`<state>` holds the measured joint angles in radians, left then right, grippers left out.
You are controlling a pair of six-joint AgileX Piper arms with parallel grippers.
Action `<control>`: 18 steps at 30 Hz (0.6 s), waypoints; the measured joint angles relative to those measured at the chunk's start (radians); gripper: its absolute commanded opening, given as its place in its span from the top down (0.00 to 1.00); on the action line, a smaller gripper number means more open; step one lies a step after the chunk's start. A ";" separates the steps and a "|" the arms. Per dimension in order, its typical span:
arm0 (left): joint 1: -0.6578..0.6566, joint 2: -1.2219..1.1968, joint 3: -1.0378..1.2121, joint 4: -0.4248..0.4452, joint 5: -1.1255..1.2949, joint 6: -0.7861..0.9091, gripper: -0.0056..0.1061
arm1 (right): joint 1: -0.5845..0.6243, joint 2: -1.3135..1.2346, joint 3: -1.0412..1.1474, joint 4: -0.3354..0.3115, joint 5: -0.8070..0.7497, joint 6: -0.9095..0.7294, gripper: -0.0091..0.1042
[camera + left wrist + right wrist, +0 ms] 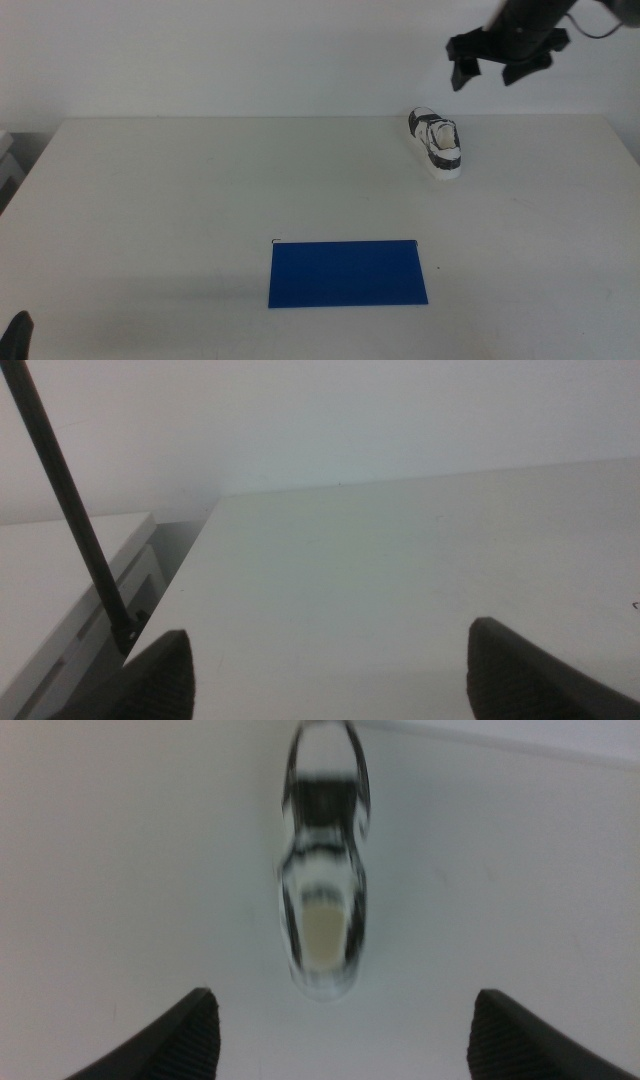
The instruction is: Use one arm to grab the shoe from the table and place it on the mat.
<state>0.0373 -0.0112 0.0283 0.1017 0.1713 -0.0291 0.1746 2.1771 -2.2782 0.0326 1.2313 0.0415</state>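
Observation:
The white sneaker with black patches [437, 142] lies on the white table [200, 200] at the back right. It also shows in the right wrist view [323, 870], blurred, pale inside facing up. My right gripper [494, 66] hangs open in the air above and to the right of the shoe, empty. In the right wrist view its jaws stand wide apart, with the shoe between and beyond them. The deep blue mat [347, 272] lies flat near the table's front middle. My left gripper [330, 665] waits open over the table's front left corner.
The table's left edge [190, 560] drops off beside a low white surface [60, 580]. A thin black rod [70, 510] slants across the left wrist view. A white wall stands behind the table.

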 measured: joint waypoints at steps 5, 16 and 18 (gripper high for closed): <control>0.000 0.000 0.000 0.000 0.000 0.000 0.11 | 0.004 0.151 -0.175 0.011 -0.001 -0.024 0.37; 0.000 0.000 0.000 0.000 0.000 0.000 0.11 | 0.028 0.342 -0.232 0.015 -0.102 -0.074 0.28; 0.000 0.000 0.000 0.000 0.000 0.000 0.11 | 0.030 0.358 -0.232 0.008 -0.112 -0.075 0.27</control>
<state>0.0373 -0.0112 0.0283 0.1017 0.1713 -0.0291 0.2047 2.5347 -2.5106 0.0410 1.1198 -0.0338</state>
